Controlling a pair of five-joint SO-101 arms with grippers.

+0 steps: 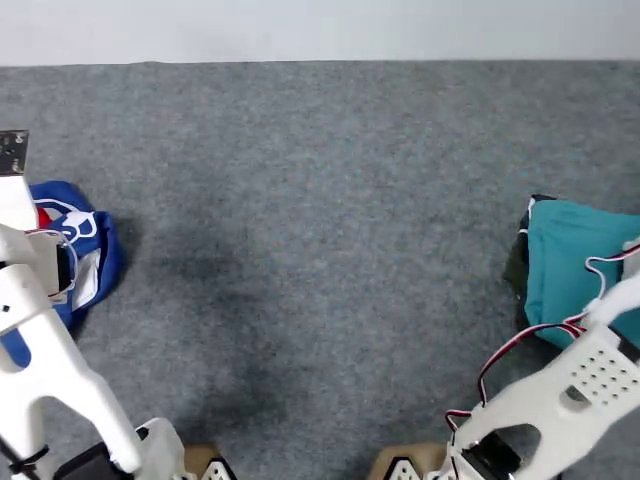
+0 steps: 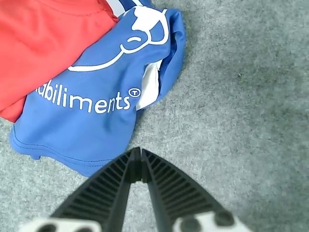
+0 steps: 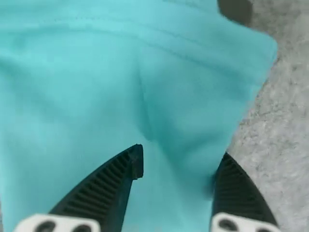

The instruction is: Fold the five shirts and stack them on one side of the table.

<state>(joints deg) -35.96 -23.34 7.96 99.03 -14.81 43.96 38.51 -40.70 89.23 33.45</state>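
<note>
Grey, carpet-like fabric covers the counter [image 1: 320,250] in the high view, and a pale wall [image 1: 320,30] runs as a strip along its far edge. A blue shirt [image 1: 95,240] lies crumpled at the counter's left edge, partly under the white left arm [image 1: 40,340]. A teal shirt [image 1: 570,265] lies at the right edge, well apart from the blue one, with a dark garment [image 1: 518,270] peeping out along its inner side. The white right arm [image 1: 570,385] crosses its near corner (red and white wires loop along that arm).

From the left wrist we see the left fingers [image 2: 159,179] pressed together with nothing between them, above bare grey counter just beside the blue shirt's hem. That shirt carries white print, and a red shirt [image 2: 43,43] overlaps it on one side.

From the right wrist we see the right fingers [image 3: 120,179] spread apart over the teal shirt, its cloth showing between them; whether they touch it we cannot tell. Grey counter shows past the shirt's edge, and a bit of the dark garment past its far corner.
</note>
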